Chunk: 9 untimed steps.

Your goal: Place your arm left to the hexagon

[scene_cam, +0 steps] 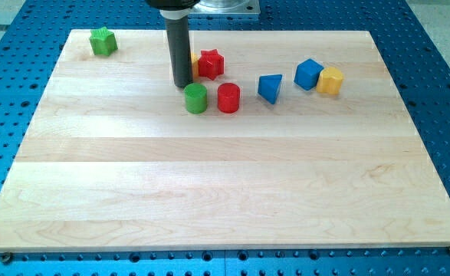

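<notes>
My tip (pixel 182 85) rests on the wooden board (pixel 209 184) near the view's top, just above and left of a green cylinder (pixel 196 99). A yellow hexagon (pixel 330 80) sits far to the tip's right, touching a blue cube (pixel 309 73) on its left. A red star (pixel 211 64) lies just right of the rod. A sliver of a yellow block (pixel 195 66) shows between the rod and the red star; its shape is hidden.
A red cylinder (pixel 228 98) stands right of the green cylinder. A blue triangle (pixel 270 87) lies between the red cylinder and the blue cube. A green star (pixel 103 41) sits at the board's top left corner.
</notes>
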Each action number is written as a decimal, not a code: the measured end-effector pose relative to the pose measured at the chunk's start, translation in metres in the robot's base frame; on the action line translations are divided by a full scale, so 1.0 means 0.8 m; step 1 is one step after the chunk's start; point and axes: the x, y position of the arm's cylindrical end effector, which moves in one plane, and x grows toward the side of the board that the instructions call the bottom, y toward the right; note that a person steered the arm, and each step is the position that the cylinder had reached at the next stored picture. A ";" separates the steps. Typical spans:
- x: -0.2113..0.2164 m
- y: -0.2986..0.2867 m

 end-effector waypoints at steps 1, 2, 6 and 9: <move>-0.001 0.000; 0.004 -0.019; -0.064 -0.055; -0.067 -0.076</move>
